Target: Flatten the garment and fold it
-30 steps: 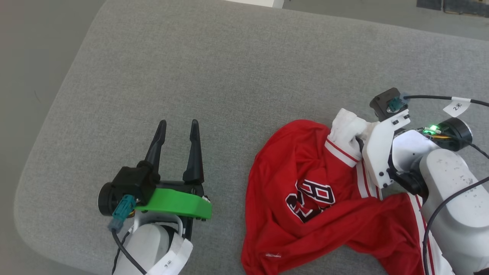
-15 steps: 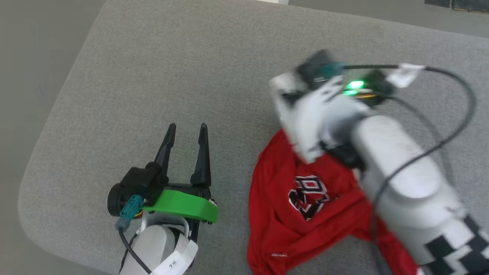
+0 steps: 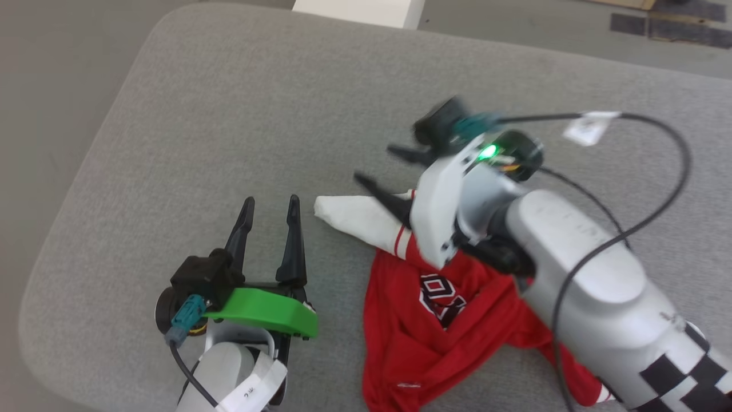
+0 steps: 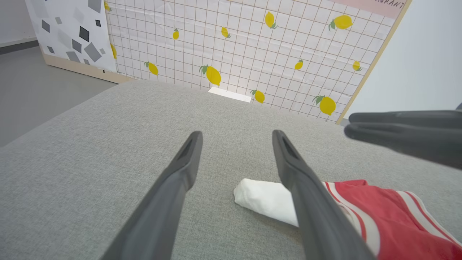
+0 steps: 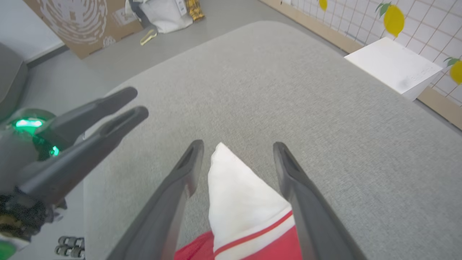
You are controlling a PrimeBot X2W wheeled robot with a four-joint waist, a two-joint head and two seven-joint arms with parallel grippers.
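The garment (image 3: 400,337) lies crumpled on the grey worktop (image 3: 286,103), red body bunched toward the near edge. Its white sleeve (image 3: 354,217), edged with a red-and-white stripe, is stretched out flat from the heap. Black, white-outlined lettering (image 3: 437,293) shows on a fold in the red cloth, too creased to read. A small white mark at the garment's hem is too small to read.

The right hand (image 3: 373,162) hangs over the sleeve, wide open. The right wrist view shows a finger on either side of the white cloth, gripping nothing. The left hand (image 3: 270,200) sits beside the garment, just off the sleeve tip, its fingers spread and empty.

A paper tag (image 3: 254,392) on the left arm starts with "2". Beyond the garment stands a lemon-printed grid panel (image 4: 252,43), with cut-off letters ending "URANT" above it.
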